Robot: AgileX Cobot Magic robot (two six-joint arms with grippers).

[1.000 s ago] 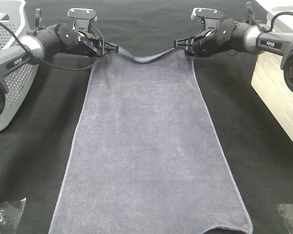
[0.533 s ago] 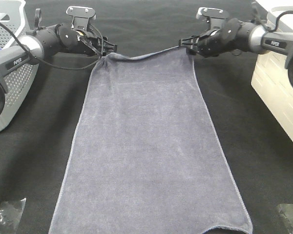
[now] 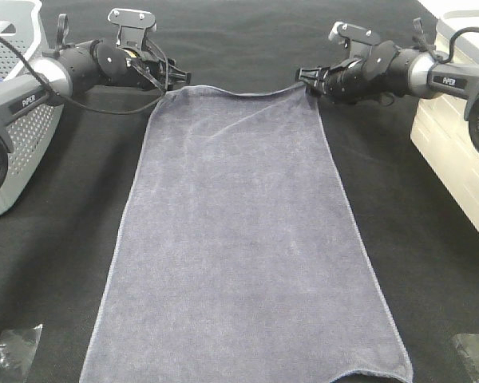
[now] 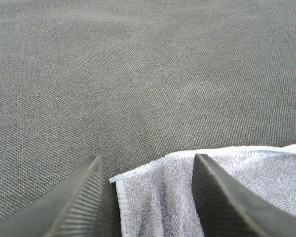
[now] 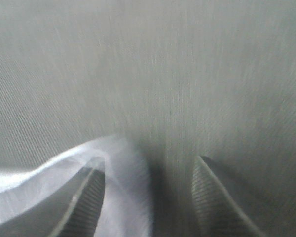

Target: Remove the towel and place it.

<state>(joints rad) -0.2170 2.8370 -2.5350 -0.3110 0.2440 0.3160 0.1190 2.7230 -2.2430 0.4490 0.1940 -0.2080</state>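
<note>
The grey-lavender towel (image 3: pixel 239 239) lies spread flat and lengthwise on the black cloth (image 3: pixel 239 40), its far hem straight between the two arms. My left gripper (image 3: pixel 180 78) sits at the far left corner. In the left wrist view its fingers (image 4: pixel 79 197) stand apart, and the towel corner (image 4: pixel 158 182) lies loose between them, so the left gripper (image 4: pixel 148 158) is open. My right gripper (image 3: pixel 303 76) is at the far right corner. It is open (image 5: pixel 150 159), with the towel corner (image 5: pixel 128 187) resting against one finger in the blurred right wrist view.
A white perforated basket (image 3: pixel 16 120) stands at the left edge. A cream container (image 3: pixel 455 136) stands at the right edge. Crumpled clear plastic bags lie at the near left (image 3: pixel 12 351) and near right (image 3: pixel 475 351) corners.
Both grippers opened and let go of the towel's far corners. The sagging far hem dropped flat and straight. The right gripper drew back a little to the right.
</note>
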